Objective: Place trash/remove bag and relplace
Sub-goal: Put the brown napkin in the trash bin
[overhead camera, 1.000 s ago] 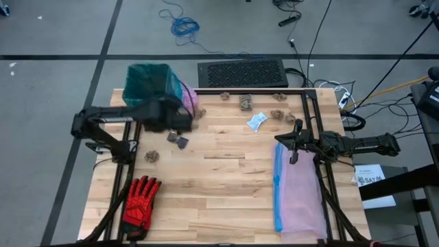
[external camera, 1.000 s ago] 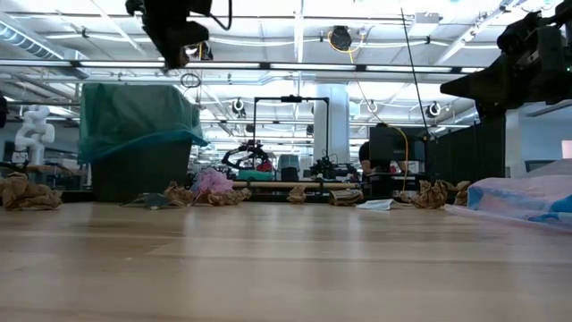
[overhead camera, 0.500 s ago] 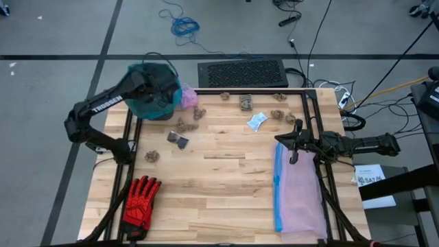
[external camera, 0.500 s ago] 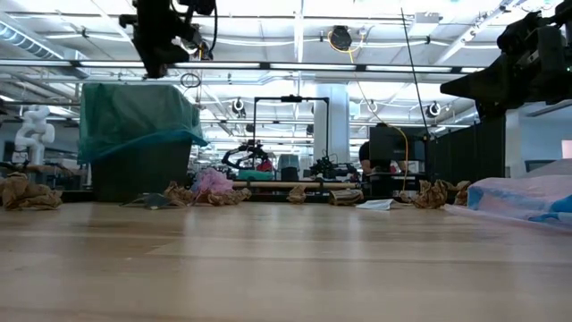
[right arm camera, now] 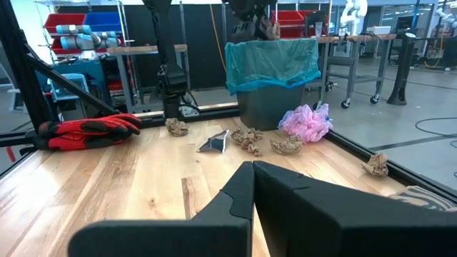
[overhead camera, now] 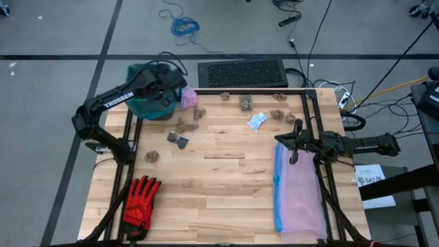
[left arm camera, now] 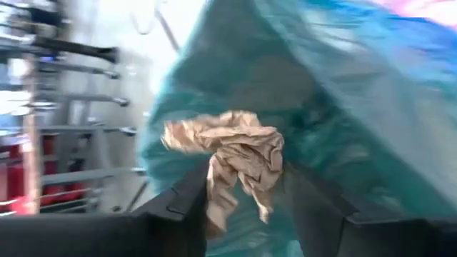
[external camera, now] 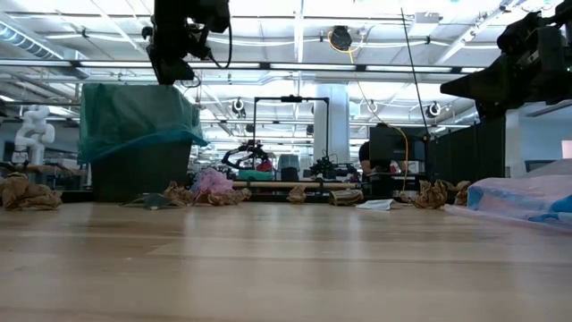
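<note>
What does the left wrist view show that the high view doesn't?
Only the left wrist view shows a crumpled brown paper lump between the left gripper's opening jaws, above the bag's mouth. Only the high view shows the red glove, the lilac bag, the scattered trash and the waiting right gripper. Both show the green bag.

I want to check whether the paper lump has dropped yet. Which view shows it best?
The left wrist view: the paper lump sits between the left hand's fingers, above the bag. The right wrist view shows it tiny; the others hide it.
</note>
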`<state>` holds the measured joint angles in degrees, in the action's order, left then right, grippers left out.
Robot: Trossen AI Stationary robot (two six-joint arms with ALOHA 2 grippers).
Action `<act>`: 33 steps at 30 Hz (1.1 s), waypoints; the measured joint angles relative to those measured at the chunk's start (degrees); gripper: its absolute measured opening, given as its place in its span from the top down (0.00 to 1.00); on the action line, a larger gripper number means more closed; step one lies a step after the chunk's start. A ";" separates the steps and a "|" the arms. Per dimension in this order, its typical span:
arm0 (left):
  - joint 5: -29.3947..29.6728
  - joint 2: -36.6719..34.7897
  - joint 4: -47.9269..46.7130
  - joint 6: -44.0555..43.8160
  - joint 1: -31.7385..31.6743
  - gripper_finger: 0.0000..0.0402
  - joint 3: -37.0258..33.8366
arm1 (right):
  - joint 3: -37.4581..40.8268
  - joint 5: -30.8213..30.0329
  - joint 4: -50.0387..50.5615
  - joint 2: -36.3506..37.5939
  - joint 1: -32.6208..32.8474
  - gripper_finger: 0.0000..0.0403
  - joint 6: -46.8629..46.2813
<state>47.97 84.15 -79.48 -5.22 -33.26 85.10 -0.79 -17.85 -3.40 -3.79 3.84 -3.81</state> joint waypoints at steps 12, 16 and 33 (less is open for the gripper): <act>-1.23 -0.32 -2.95 -0.46 0.00 0.56 0.80 | 0.01 -0.01 0.00 0.01 0.00 1.00 -0.01; -10.79 -0.31 -5.03 -0.45 -0.36 0.56 0.83 | 0.02 -0.02 0.00 0.02 0.01 1.00 -0.01; -6.47 -0.31 -7.16 2.99 -1.29 0.56 5.34 | 0.00 -0.02 0.00 0.00 0.01 1.00 -0.01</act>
<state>41.50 83.83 -86.64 -2.23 -34.54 90.44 -0.79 -17.87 -3.40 -3.79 3.85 -3.83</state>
